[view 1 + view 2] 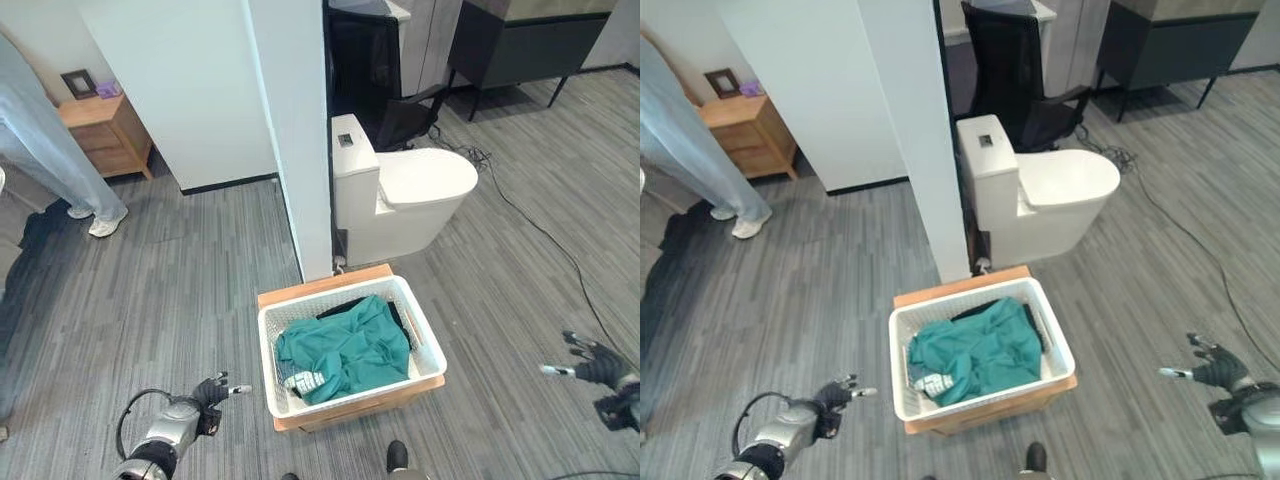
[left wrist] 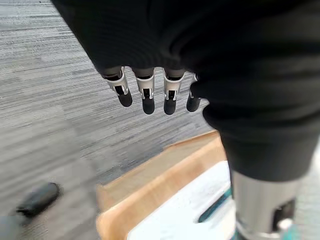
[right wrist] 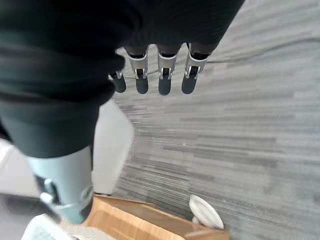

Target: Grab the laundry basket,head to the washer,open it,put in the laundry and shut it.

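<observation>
The left hand (image 1: 208, 392) hangs low over the grey plank floor (image 1: 180, 290), just left of the laundry basket (image 1: 432, 361), fingers (image 2: 145, 98) straight and spread, holding nothing. The right hand (image 1: 592, 364) hovers well to the right of the basket, fingers (image 3: 164, 82) likewise extended and empty (neither hand touches the basket).

The basket is white with latticed walls and sits on a small raised wooden stand, directly ahead between the two hands. It contains a crumpled teal garment (image 1: 345, 348) over a dark item (image 1: 342, 305).

Beyond the basket stands a white partition wall (image 1: 295, 120), with a white toilet (image 1: 400, 195) just to its right. A wooden bedside cabinet (image 1: 105, 133) stands at far left, near a person's legs (image 1: 45, 150) in light jeans.
</observation>
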`<state>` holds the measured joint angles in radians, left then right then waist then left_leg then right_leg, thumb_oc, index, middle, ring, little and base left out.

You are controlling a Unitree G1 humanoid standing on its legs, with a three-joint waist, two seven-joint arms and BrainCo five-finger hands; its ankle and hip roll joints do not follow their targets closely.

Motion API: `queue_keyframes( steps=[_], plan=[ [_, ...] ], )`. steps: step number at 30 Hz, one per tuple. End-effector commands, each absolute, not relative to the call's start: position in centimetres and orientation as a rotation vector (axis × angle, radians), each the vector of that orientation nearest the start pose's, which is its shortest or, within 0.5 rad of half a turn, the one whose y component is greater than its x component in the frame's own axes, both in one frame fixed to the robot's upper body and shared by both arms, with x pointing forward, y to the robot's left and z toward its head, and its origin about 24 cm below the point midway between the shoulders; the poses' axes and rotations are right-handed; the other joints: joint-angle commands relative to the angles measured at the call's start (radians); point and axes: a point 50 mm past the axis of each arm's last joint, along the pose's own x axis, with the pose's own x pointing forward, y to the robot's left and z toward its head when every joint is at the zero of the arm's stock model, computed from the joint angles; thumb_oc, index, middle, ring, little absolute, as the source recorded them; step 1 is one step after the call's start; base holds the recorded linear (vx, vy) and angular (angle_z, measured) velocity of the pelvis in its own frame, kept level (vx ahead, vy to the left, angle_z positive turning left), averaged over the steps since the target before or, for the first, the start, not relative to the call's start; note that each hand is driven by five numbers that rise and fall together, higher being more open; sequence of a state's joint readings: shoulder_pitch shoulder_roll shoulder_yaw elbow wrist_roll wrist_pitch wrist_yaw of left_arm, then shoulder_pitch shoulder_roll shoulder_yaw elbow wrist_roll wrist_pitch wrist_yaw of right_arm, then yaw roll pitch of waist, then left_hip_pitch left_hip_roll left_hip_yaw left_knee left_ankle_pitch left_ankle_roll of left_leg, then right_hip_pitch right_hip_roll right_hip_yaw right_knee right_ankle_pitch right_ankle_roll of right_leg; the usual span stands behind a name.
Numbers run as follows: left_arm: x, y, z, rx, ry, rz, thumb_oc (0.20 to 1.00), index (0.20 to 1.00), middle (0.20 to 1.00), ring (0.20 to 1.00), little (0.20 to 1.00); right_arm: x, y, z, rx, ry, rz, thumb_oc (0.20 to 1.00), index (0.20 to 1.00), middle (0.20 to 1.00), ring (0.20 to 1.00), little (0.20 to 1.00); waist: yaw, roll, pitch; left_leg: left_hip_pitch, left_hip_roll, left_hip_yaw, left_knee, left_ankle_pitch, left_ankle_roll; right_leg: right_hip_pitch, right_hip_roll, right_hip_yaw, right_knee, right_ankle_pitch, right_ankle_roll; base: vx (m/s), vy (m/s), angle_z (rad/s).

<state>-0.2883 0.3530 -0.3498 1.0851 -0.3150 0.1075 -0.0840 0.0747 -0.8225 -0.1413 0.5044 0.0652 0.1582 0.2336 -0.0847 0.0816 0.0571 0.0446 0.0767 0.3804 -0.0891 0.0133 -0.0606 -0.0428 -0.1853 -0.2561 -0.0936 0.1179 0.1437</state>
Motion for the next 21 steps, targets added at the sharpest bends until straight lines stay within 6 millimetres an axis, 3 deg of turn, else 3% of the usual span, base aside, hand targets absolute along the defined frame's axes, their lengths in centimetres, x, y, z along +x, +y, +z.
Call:
queue_keyframes(
  steps=[1,12,21],
  plan=[
    [26.8,23.9,-7.5,0.276,0.827,0.013,1.0,1.0,1.0,1.0,1.0,21.1,-39.9,4.1,-0.618,0.614,-0.249,1.0,1.0,1.0,1.0,1.0,0.022,-0.031,0.016,-0.015,0.071,0.002,0.002,0.061,-0.062,0.01,-0.081,-0.028,0.006,0.06,0.093,-0.01,-0.021,0.04],
    [29.3,23.8,-5.7,0.408,0.851,0.013,1.0,1.0,1.0,1.0,1.0,26.0,-37.2,3.4,-0.619,0.631,-0.158,1.0,1.0,1.0,1.0,1.0,0.02,-0.035,0.035,-0.021,0.073,0.006,0.002,0.071,-0.066,0.0,-0.079,-0.018,0.006,0.063,0.088,0.0,-0.002,0.01],
    [30.5,23.3,-4.7,0.415,0.778,0.024,1.0,1.0,1.0,1.0,1.0,27.4,-35.1,3.0,-0.634,0.628,-0.056,1.0,1.0,1.0,1.0,1.0,0.024,-0.046,0.05,-0.019,0.07,0.011,0.002,0.068,-0.063,-0.008,-0.083,-0.006,0.006,0.065,0.087,0.0,0.0,0.0]
  ],
)
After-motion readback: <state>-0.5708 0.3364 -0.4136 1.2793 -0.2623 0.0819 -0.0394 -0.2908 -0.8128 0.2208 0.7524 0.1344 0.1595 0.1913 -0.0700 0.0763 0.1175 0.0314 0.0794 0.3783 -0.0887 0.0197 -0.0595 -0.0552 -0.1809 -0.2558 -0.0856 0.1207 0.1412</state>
